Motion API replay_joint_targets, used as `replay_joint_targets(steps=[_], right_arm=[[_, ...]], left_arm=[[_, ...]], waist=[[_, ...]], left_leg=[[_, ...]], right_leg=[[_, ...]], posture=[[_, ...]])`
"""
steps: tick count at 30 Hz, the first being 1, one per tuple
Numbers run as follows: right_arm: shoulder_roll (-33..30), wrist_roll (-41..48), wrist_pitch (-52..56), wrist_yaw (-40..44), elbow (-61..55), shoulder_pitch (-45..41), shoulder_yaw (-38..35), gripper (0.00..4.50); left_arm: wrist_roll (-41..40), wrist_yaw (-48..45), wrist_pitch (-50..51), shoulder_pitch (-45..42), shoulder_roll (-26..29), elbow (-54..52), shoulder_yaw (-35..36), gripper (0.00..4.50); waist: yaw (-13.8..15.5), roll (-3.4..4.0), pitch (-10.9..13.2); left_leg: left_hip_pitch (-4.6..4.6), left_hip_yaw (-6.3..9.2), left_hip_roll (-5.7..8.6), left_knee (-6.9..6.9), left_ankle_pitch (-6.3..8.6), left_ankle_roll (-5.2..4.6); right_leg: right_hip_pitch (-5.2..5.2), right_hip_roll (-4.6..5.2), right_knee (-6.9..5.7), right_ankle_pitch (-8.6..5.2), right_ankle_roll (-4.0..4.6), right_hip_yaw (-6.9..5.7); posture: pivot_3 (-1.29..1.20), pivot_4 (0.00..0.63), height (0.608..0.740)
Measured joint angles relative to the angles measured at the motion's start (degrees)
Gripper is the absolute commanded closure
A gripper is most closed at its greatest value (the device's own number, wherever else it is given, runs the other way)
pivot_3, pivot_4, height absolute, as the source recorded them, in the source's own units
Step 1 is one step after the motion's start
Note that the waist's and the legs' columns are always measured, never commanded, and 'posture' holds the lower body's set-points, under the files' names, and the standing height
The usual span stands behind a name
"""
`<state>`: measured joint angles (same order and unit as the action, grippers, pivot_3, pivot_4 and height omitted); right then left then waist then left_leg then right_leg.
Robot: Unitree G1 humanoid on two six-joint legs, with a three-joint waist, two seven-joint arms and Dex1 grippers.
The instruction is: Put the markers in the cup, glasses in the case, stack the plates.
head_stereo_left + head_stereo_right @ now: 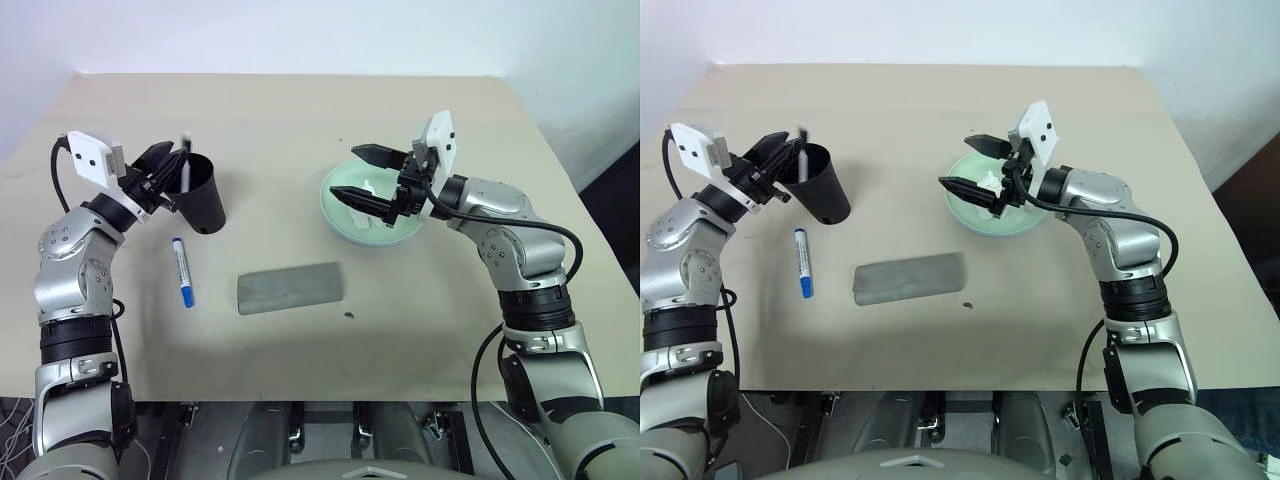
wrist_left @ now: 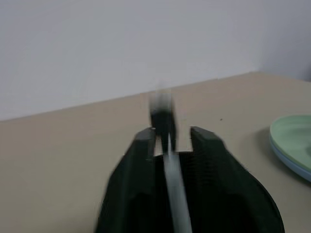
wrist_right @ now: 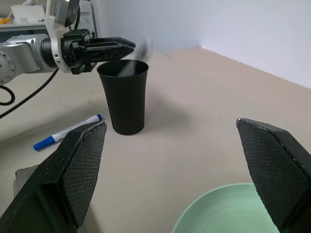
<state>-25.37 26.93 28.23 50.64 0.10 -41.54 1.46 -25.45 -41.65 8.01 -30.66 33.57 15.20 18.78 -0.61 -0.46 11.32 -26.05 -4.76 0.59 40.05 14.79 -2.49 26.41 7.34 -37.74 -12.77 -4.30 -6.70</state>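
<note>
The black cup (image 1: 203, 203) stands at the left of the table. My left gripper (image 1: 168, 170) hovers at its rim, open, and a blurred white marker (image 2: 171, 179) stands between the parted fingers (image 2: 145, 145) over the cup's mouth. A second marker (image 1: 183, 271) with a blue cap lies on the table in front of the cup. The grey case (image 1: 290, 288) lies shut at the centre. The pale green plate (image 1: 338, 222) rests on a pale blue plate (image 2: 302, 171). My right gripper (image 1: 345, 172) hangs wide open just above them. The glasses are out of view.
A small crumpled white tissue (image 1: 371, 189) lies on the green plate under my right gripper. The tan table (image 1: 300, 110) has bare room at the back and along the front edge (image 1: 300, 400). A white wall rises behind it.
</note>
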Motion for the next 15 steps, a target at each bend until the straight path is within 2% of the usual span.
replay_joint_targets(steps=[6, 11, 15], right_arm=[[-0.1, -1.0, -0.4, 0.1, 0.1, 0.0, 0.0, 0.0], [0.0, -0.9, -0.5, 0.2, 0.1, 0.0, 0.0, 0.0], [0.0, -0.5, -0.3, 1.2, 0.2, 0.0, 0.0, 0.0]], left_arm=[[-0.1, 0.4, 0.2, 0.8, 0.0, -0.9, 0.0, 0.13], [-0.9, 3.4, 4.0, 1.3, 0.3, -6.2, 0.5, 0.13], [-0.8, 12.7, 12.3, 1.3, 2.5, -13.8, 2.8, 0.13]], waist=[[0.0, 0.0, 0.0], [0.0, 0.0, 0.0], [-0.1, 0.0, 0.0]], left_leg=[[0.0, 0.0, 0.0, 0.0, 0.01, -0.02], [0.0, 0.01, 0.0, 0.0, 0.01, -0.01], [0.0, 0.01, 0.0, 0.0, 0.02, -0.03]], right_leg=[[0.0, 0.0, 0.0, 0.0, 0.0, 0.0], [0.0, 0.01, 0.0, 0.0, 0.0, 0.01], [0.0, 0.0, 0.0, 0.0, 0.0, 0.01]], posture=[[0.0, 0.15, 0.681], [0.0, 0.15, 0.681], [0.0, 0.15, 0.681]])
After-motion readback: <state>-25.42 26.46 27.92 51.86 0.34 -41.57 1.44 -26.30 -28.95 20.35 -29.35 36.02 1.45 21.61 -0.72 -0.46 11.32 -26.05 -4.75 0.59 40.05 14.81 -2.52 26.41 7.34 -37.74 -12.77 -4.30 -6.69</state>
